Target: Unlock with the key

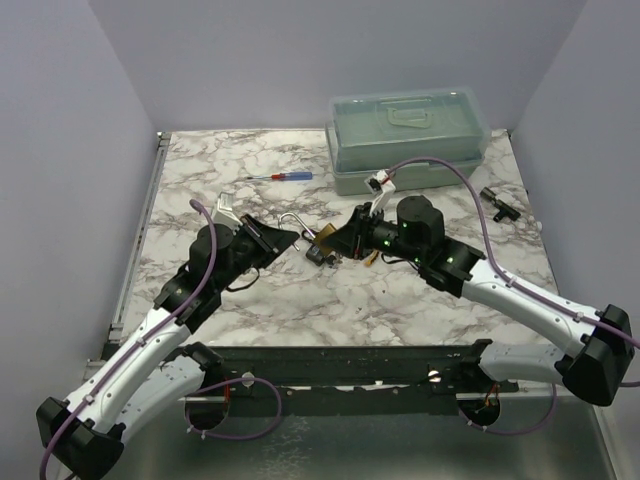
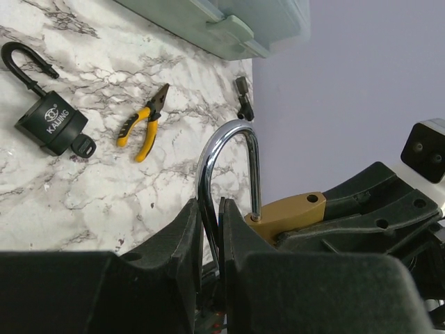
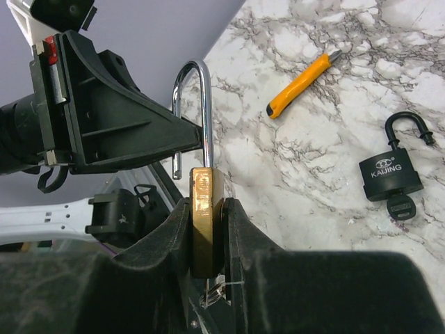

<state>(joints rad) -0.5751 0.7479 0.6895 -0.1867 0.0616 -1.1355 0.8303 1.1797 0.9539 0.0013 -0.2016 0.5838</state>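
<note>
With left gripper (image 2: 211,216) pinching the shackle (image 2: 222,132) and right gripper (image 3: 206,216) clamping the brass padlock (image 3: 204,182), pull straight, no twisting.

We see bright, even light and soft shadows on the white marble-patterned desk (image 1: 300,300). Glare streaks the curved chrome shackle (image 2: 233,125); both wrist views blur nearest the lens.

Screwdriver (image 1: 283,177) left of box (image 1: 410,140); padlock (image 3: 204,202) before both.
</note>
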